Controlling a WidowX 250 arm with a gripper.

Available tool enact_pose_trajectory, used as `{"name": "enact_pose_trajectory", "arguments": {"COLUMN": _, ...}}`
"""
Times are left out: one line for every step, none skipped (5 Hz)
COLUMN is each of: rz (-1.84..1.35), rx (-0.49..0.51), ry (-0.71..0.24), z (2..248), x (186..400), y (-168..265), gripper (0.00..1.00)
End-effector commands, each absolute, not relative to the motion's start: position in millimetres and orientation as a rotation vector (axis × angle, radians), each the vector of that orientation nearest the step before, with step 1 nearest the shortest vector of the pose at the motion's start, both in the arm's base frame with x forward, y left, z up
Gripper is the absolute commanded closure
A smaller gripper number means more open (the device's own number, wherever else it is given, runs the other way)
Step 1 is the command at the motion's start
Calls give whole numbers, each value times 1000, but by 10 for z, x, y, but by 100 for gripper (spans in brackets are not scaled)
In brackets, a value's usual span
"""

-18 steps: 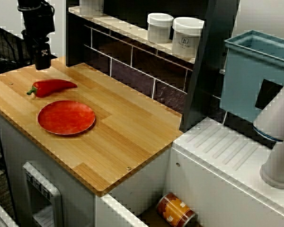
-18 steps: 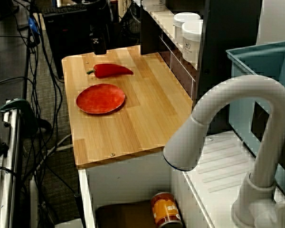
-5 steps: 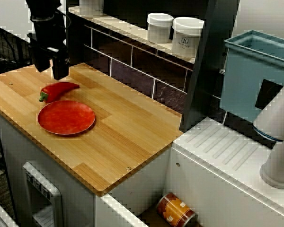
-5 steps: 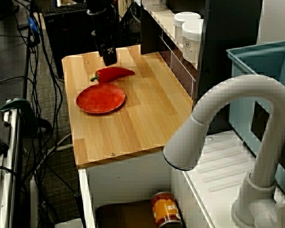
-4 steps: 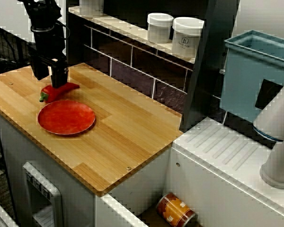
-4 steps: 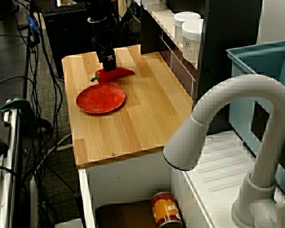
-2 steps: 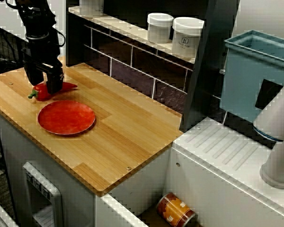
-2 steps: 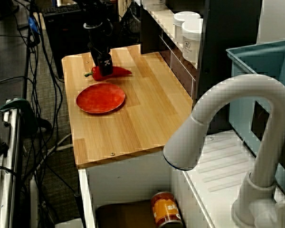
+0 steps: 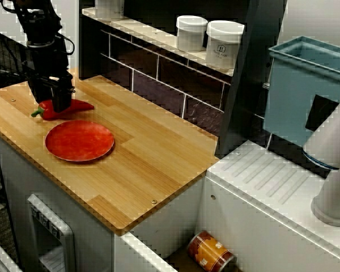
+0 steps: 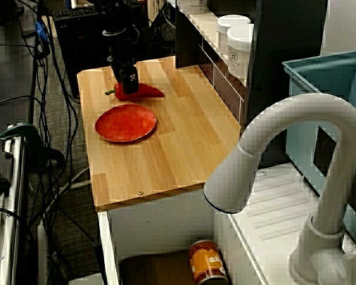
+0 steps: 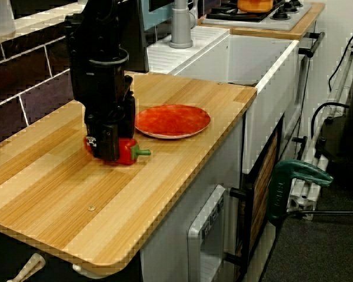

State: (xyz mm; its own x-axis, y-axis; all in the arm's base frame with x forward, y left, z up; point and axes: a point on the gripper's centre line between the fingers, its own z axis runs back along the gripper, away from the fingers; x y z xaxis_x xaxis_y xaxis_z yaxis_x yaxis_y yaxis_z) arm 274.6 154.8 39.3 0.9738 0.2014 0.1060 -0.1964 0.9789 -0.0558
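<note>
Pincer (image 9: 55,103) sits down astride the pepper's (image 9: 80,106) thick end, on the desk (image 9: 158,164) just beside the plate (image 9: 79,141); whether it's squeezing, I can't tell. Looks like the grasping step. Any lift needs a firm pinch.

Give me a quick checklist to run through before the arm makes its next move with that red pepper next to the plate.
1. Claw on the red pepper: ok, it is down over the stem end.
2. Grip closed on the pepper: cannot tell, the claw's own body hides the contact in every view.
3. Pepper lifted: not ok, it appears to rest on the wooden counter.
4. Red plate free: ok, nothing lies on it.
5. Plate within easy reach of the pepper: ok, it sits just beside it, a narrow strip of wood between.
</note>
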Motion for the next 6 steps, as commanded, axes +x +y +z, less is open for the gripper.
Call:
{"name": "enact_pose_trajectory", "arguments": {"rz": 177, "rx": -41, "ry": -134, "z": 642, "x": 2658, "y": 1606, "gripper": 100}}
{"name": "enact_pose_trajectory", "arguments": {"rz": 131, "rx": -84, "ry": -129, "z": 870, "x": 2639, "y": 1554, "gripper": 100}}
{"name": "enact_pose_trajectory", "arguments": {"rz": 31, "rx": -117, "ry": -172, "z": 1146, "x": 2614, "y": 1378, "gripper": 100}}
{"name": "enact_pose_trajectory", "arguments": {"rz": -100, "rx": -151, "ry": -155, "z": 1325, "x": 2632, "y": 1167, "gripper": 100}}
{"name": "enact_pose_trajectory", "arguments": {"rz": -353, "rx": -113, "ry": -121, "z": 1402, "x": 2608, "y": 964, "gripper": 100}}
{"name": "enact_pose_trajectory", "arguments": {"rz": -605, "rx": -71, "ry": -64, "z": 1356, "x": 2580, "y": 745, "gripper": 100}}
